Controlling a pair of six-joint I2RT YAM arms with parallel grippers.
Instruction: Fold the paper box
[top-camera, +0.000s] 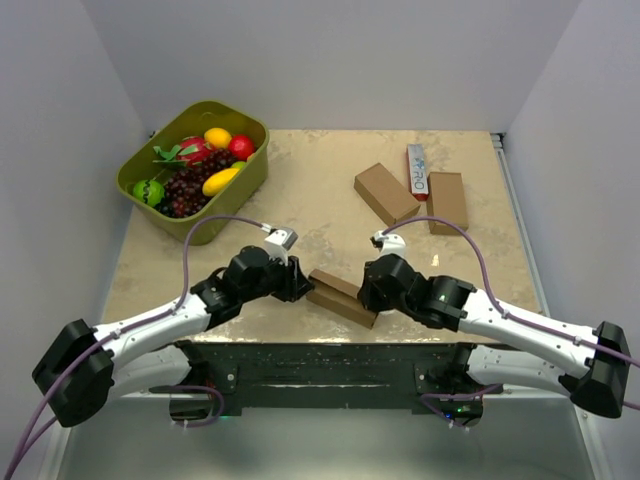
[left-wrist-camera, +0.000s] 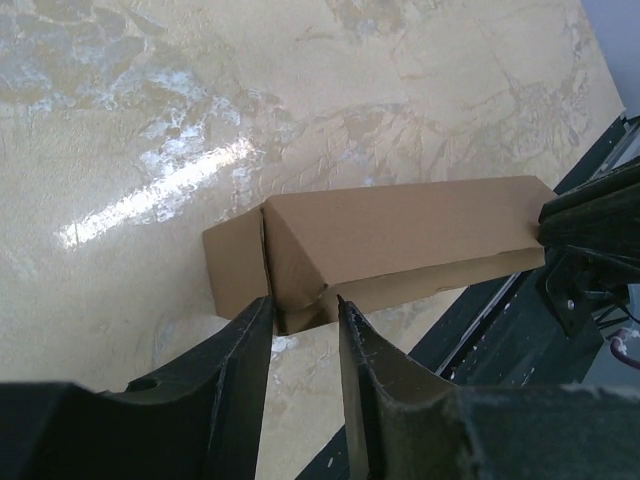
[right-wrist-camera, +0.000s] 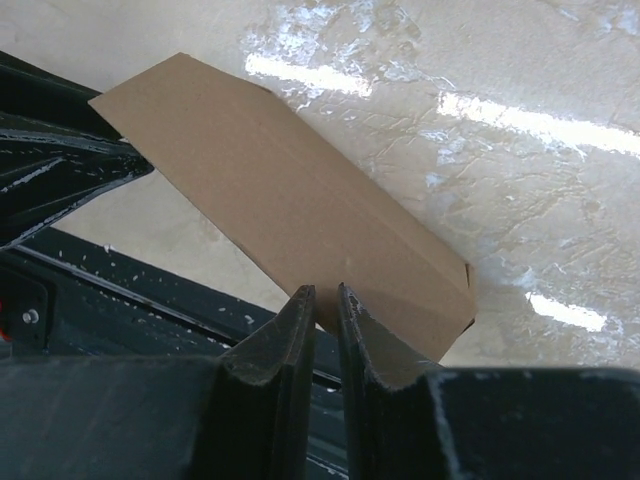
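Two arms seen meeting at shallow brown cardboard paper box (top-camera: 341, 297), mid near edge of beige table (top-camera: 300, 190).
Left wrist: left gripper (left-wrist-camera: 304, 302) half-open astride box end; grip cannot be told.
Right wrist: right gripper (right-wrist-camera: 325, 292) pinched on panel edge.
Folding judged under way; next, panel to be turned over crease, ends held firm.

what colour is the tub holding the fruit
Olive green rectangular tub, best in the top external view.

Bright overhead light streaks white glare across the glossy table (left-wrist-camera: 160, 190); shadows soft.
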